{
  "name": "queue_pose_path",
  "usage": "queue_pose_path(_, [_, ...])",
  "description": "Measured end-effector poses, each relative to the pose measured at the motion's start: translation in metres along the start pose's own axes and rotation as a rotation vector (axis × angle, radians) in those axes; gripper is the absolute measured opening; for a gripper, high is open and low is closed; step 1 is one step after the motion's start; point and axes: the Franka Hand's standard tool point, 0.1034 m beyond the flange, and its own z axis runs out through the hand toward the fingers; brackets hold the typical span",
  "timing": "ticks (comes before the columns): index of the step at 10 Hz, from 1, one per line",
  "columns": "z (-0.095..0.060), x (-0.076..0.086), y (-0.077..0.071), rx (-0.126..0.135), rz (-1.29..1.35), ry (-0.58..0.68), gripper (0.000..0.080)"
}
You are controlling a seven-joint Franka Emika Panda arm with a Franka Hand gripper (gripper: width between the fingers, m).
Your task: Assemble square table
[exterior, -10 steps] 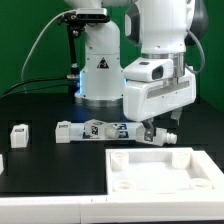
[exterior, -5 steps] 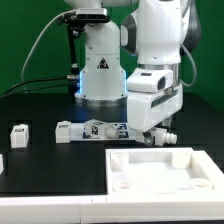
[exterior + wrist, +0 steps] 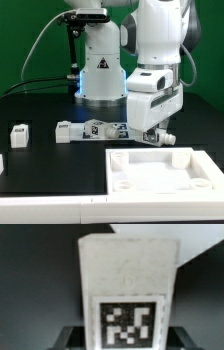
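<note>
Hand [image 3: 150,133] is gripping the tagged leg [image 3: 128,274] across its sides, just beside the square panel [image 3: 160,172]; judging it best lifting straight, keeping the leg unskewed.

Bare table [image 3: 60,165] lies open between the lone leg [image 3: 18,133] and square panel [image 3: 190,160].

Bright even light (wrist view blurry)

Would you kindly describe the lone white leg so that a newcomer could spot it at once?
Start at the white square panel, then look across the black table toward the exterior view's left. A small white leg with a dark tag stands there by itself, apart from the row of tagged parts.
</note>
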Motion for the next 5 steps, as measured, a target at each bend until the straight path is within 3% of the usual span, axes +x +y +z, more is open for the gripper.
queue_pose_path(1, [-0.0031, 0.01, -0.0068, 0.017, -0.147, -0.011, 0.0282])
queue_pose_path(2, [-0.0053, 0.0163, -0.007, 0.016, -0.218, -0.005, 0.0282])
queue_pose_path(5, [-0.0027, 0.0119, -0.006, 0.017, -0.375, -0.014, 0.0282])
